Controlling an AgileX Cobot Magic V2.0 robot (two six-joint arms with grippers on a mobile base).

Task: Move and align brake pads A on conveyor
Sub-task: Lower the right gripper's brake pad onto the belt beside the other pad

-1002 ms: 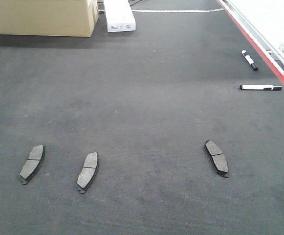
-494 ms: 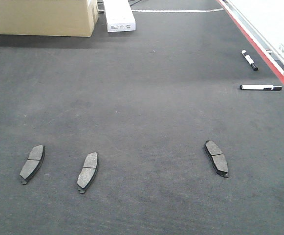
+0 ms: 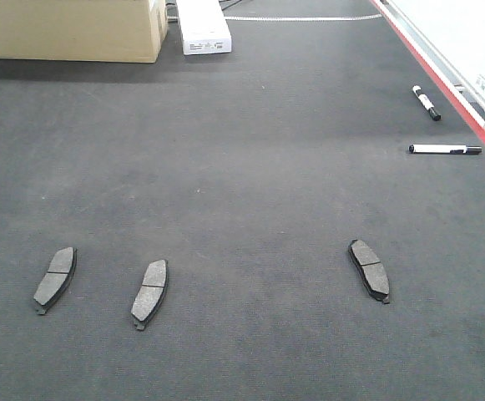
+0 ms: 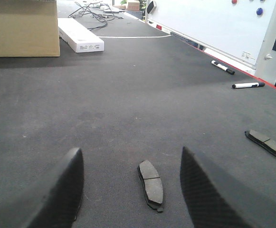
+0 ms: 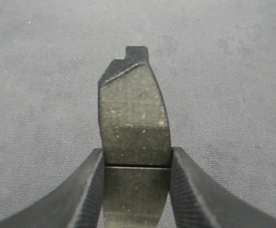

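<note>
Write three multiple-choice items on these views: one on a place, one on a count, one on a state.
1. Where do the two markers lie? A) near the conveyor's red edge B) beside the cardboard box C) between pads
2. How many brake pads lie in the front view? A) two B) three C) five
3. The right gripper is: A) open, empty B) shut on a pad C) out of view

Key: 1 A, both lie by the red edge. 2 B, three lie flat. 3 B, its fingers flank a pad.
</note>
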